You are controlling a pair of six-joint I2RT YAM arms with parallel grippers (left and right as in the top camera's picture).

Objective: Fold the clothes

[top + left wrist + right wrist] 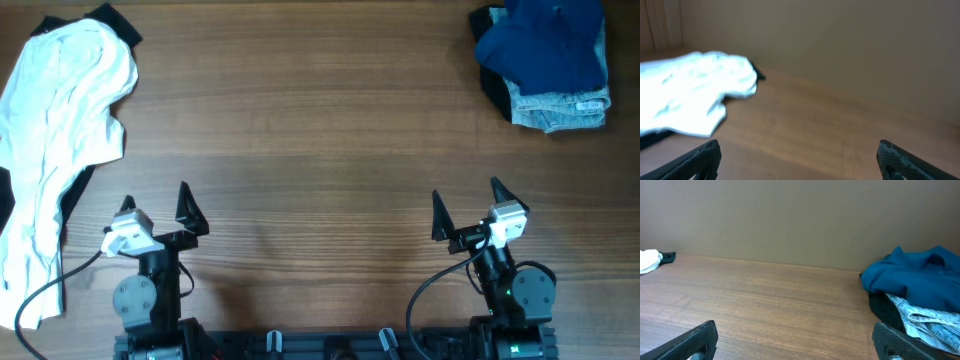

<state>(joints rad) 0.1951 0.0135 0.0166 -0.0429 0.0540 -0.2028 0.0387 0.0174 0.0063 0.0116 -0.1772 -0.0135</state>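
A large white garment (55,120) lies crumpled along the table's left edge, over something dark; the left wrist view shows the white garment (695,90) at far left. At the back right a dark-blue shirt (545,45) is heaped on pale-blue jeans (560,108). From the right wrist, the dark-blue shirt (920,282) and the jeans (927,322) sit at right. My left gripper (155,203) is open near the front left, empty. My right gripper (468,203) stands open at the front right, empty. Both are well apart from the clothes.
Bare wooden table (320,140) spreads between the two piles. A dark piece of fabric (118,22) pokes out behind the white garment. Both arm bases and cables (45,290) sit at the front edge.
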